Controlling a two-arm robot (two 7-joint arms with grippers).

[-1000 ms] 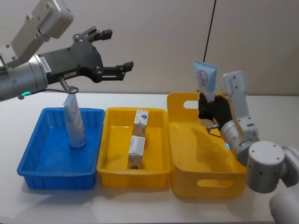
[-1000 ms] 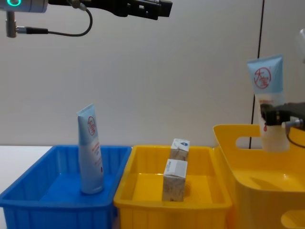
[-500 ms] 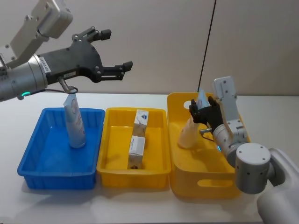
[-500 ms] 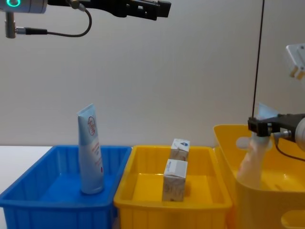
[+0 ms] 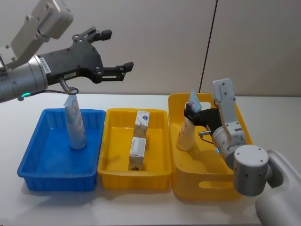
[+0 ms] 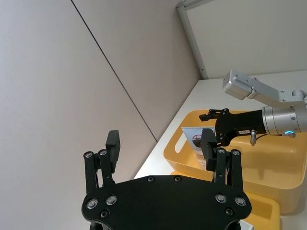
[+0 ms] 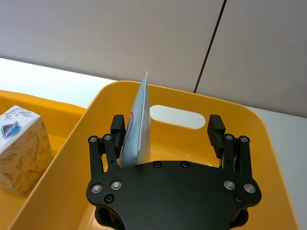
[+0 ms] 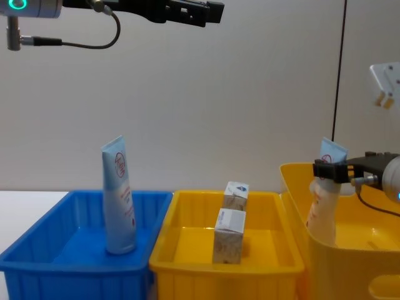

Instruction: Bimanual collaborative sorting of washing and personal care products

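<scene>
While the right gripper [image 5: 194,114] sits low in the deep yellow plastic bin [image 5: 207,186] at right, fingers spread, the pale blue-white squeeze tube [image 5: 186,134] stands tilted between them, close by one finger; left gripper [image 5: 117,49] hovers high over the blue plastic tray [image 5: 28,162], fingers wide apart.

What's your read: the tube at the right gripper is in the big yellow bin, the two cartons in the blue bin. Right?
Not quite: the head view shows the two cartons in the middle yellow bin, not the blue bin. The rest is right.
</scene>
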